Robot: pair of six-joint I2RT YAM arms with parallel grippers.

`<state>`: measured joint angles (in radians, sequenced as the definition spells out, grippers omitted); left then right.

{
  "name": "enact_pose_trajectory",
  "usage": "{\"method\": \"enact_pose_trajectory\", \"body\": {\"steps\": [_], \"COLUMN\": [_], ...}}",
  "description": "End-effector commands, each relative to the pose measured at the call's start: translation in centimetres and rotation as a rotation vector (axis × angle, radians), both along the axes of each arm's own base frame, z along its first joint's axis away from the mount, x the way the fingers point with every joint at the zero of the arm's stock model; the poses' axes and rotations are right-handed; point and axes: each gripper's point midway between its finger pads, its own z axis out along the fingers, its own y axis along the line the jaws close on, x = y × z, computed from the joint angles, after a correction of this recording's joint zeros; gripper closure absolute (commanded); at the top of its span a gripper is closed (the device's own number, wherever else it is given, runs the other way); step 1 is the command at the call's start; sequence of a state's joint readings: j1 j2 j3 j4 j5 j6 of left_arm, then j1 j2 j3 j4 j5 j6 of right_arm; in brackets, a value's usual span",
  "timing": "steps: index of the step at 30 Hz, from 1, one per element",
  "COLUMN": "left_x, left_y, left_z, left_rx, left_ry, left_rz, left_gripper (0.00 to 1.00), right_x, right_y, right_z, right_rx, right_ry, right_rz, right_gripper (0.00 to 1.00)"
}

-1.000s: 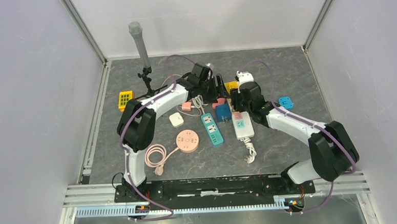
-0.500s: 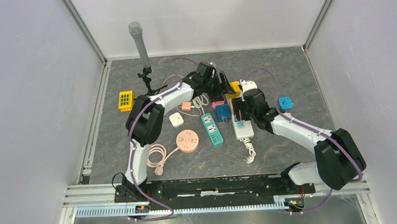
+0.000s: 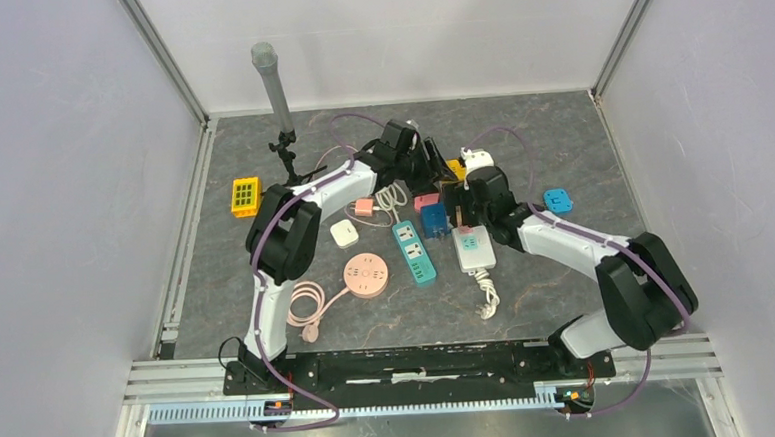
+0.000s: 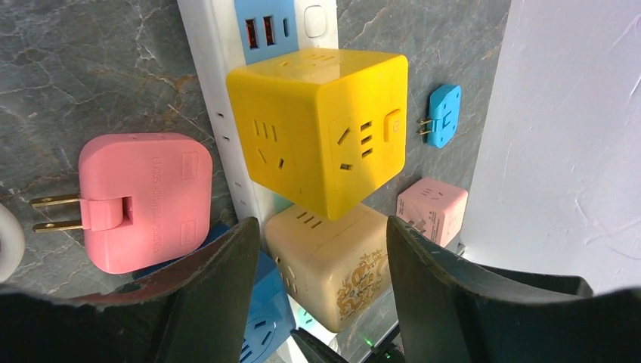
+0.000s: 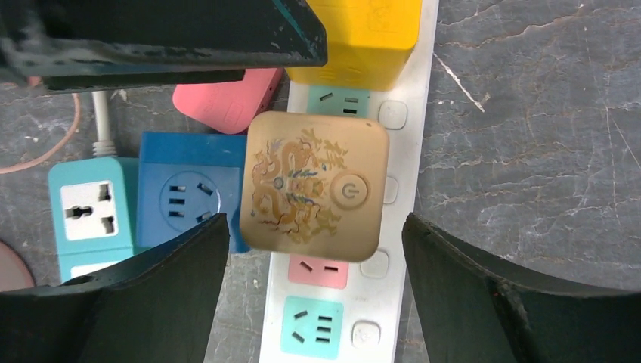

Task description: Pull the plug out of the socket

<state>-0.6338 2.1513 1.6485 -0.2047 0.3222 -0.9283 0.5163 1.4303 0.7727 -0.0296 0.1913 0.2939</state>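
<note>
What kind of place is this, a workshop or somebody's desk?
Probably a robot test booth in a lab: plain white walls box in a stone-patterned table, two robot arms are bolted at its near edge, and power strips and plug cubes lie scattered.

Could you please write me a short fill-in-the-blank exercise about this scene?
On the white power strip, the cube beside the beige dragon cube is ___.
The jaws of the right gripper stand ___ on either side of the beige dragon cube.
The round socket with the coiled cord is ___.
Missing words: yellow; open; pink.
</note>
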Motion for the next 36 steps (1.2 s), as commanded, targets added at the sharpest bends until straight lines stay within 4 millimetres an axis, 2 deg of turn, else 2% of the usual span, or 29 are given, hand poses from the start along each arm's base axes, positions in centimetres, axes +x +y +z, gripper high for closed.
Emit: {"method": "enact_pose_trajectory", "body": {"steps": [1, 5, 7, 12, 17, 22, 24, 30, 36], "left_x": [1.7, 1.5, 1.4, 1.1, 0.8, 0.5, 0.3, 0.1, -0.2], "left_y": [-0.3, -0.1, 0.0, -0.1, -0.2, -0.3, -0.4, 0.0, 1.2], "left_z": [1.2, 0.4, 0.2, -0.1, -0.6, -1.4, -1.7, -3.2, -4.5], "left_rx": [-0.047, -0.037, -0.032, -0.038, -0.04, -0.035, -0.035, 0.01, 0.118], "left_ry": [-0.023, -0.004, 0.001, 0.015, 0.035, 0.049, 0.058, 0.092, 0.076], "left_rz": [0.029, 0.025, 0.021, 0.006, -0.002, -0.016, -0.025, -0.022, -0.054], "left_gripper": [0.3, 0.3, 0.3, 0.3, 0.3, 0.31, 0.32, 0.36, 0.4], "right_x": [2.2, 1.9, 1.6, 0.7, -0.9, -2.3, -2.3, -0.9, 0.7], "right_y": [0.3, -0.8, -1.2, -2.1, -1.3, -1.2, -1.1, -1.0, -1.3], "right_z": [1.0, 0.3, 0.6, 0.9, 0.2, -0.6, -0.8, 0.4, 2.3], "right_rx": [-0.002, -0.025, -0.02, -0.045, -0.048, -0.045, -0.046, -0.036, -0.039], "right_ry": [-0.048, -0.029, -0.045, -0.052, -0.01, 0.012, 0.018, -0.018, -0.085], "right_rz": [-0.053, -0.106, -0.123, -0.122, -0.008, 0.046, 0.048, 0.002, -0.039], "right_gripper": [0.14, 0.33, 0.37, 0.44, 0.48, 0.47, 0.43, 0.22, 0.21]}}
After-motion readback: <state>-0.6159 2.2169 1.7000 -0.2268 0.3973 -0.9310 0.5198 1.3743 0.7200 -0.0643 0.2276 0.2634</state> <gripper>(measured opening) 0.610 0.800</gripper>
